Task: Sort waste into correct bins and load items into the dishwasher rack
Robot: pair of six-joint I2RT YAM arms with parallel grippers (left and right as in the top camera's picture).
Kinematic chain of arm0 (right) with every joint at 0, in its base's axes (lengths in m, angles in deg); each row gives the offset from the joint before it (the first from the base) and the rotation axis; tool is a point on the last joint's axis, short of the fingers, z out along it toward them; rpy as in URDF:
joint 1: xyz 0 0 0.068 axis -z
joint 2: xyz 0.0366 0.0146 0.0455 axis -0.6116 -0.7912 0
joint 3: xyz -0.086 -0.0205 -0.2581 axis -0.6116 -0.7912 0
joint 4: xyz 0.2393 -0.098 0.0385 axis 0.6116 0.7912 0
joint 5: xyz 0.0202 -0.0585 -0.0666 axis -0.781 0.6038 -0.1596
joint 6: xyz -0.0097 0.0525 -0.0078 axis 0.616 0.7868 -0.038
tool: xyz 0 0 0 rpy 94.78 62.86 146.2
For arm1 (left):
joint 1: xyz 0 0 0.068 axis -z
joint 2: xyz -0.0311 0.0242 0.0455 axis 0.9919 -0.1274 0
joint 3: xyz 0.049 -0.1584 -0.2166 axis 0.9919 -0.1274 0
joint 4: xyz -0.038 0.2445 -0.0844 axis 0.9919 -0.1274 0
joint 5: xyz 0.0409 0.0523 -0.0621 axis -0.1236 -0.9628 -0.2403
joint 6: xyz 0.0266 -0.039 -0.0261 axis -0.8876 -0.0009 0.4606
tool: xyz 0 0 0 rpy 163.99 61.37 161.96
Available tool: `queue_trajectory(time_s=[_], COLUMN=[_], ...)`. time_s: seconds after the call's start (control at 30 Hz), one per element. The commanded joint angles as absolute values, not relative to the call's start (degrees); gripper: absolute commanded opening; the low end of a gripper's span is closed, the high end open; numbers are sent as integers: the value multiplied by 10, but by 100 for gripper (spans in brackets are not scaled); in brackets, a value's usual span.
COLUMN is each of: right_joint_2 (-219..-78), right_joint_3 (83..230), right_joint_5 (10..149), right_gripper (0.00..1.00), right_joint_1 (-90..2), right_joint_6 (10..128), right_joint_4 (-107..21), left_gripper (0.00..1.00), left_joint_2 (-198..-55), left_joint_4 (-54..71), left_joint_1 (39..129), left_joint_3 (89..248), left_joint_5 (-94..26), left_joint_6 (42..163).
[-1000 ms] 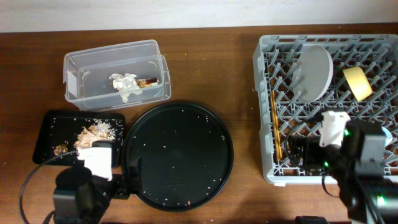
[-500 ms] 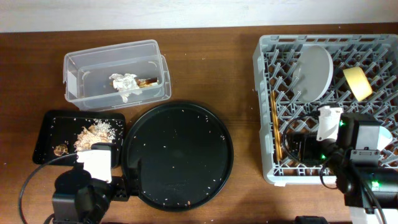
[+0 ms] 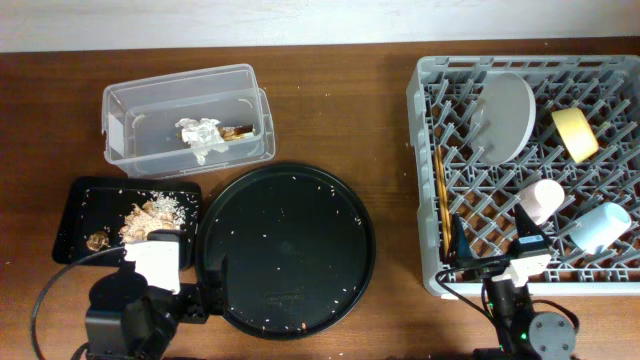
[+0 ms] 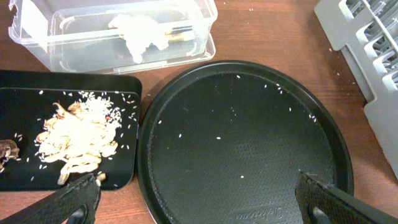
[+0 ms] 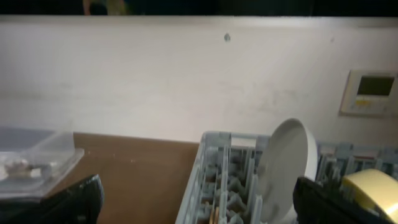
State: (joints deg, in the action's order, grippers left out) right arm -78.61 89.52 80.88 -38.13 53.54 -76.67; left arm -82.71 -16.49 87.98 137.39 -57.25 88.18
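In the rack (image 3: 417, 110): one plate (image 3: 505, 115), one bowl (image 3: 576, 134), two cups (image 3: 543, 198) (image 3: 601, 227); all fingers (image 4: 68, 202) (image 5: 68, 199) spread, empty.

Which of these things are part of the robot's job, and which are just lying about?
Job: tissue, scraps, tub, small tray, plate, bowl, pink cup, blue cup, chopsticks, rack.
Lying about: round tray, wall panel.

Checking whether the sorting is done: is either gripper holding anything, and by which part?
Nothing is held. The left gripper and the right gripper both stand wide open, with nothing between the jaws.
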Motion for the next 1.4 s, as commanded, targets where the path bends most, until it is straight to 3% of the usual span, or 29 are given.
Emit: queue_trajectory(time_s=[0.0, 0.07, 0.87, 1.17, 1.37], right_joint_2=[-781, -781, -781, -781, -781], right_joint_3=[834, 832, 832, 832, 832], right_joint_5=[809, 810, 808, 808, 808], right_gripper=[98, 98, 98, 98, 98], right_joint_1=[-383, -383, -383, -383, -383], right_joint_6=[538, 538, 538, 538, 538], right_joint_4=[-800, -722, -720, -720, -720], left_gripper=[99, 99, 99, 99, 99], left_joint_2=[-824, -824, -792, -597, -556], left_joint_4=[-164, -164, -148, 183, 389], left_joint_1=[878, 878, 878, 878, 876], left_joint_3=[1372, 1372, 1356, 1050, 923], left_joint_5=[-575, -575, -608, -602, -611], left_joint_6=[871, 871, 870, 871, 870])
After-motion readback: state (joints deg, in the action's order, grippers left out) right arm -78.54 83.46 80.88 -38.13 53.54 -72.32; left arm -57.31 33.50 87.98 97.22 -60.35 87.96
